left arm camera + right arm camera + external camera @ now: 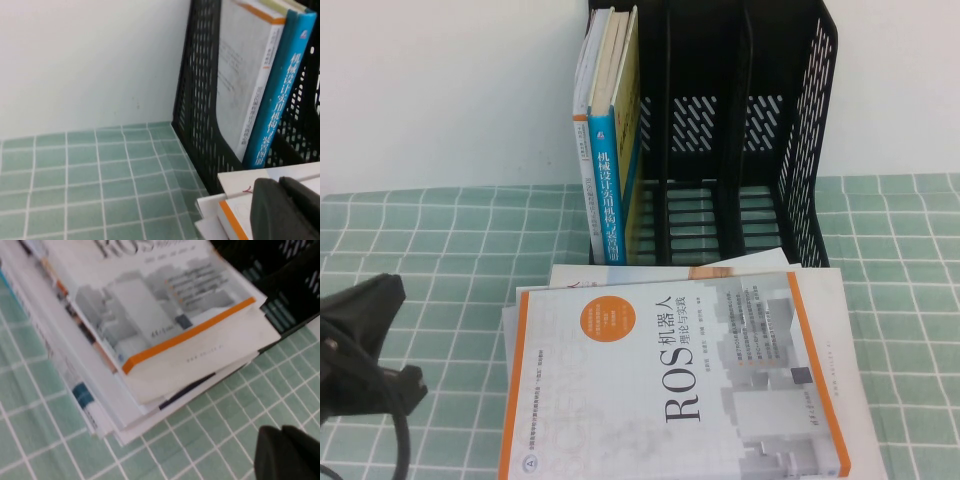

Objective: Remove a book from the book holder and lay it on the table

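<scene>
the left gripper [365,345] is raised over the table's [440,260] near left edge, fingers impossible to tell. the right gripper [287,452] hovers beside the pile, pinched closed on nothing. the book [670,385] lies face up atop other papers. behind it stands the book holder [740,140], a blue-spined book [608,185] in its left compartment.

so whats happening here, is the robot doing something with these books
Nothing is being held right now. The ROS book lies flat on a small stack on the table, in front of the book holder, which has more books in its left compartment. The left gripper hovers by the stack's corner. The right gripper is shut, well above the cloth beside the stack.
</scene>
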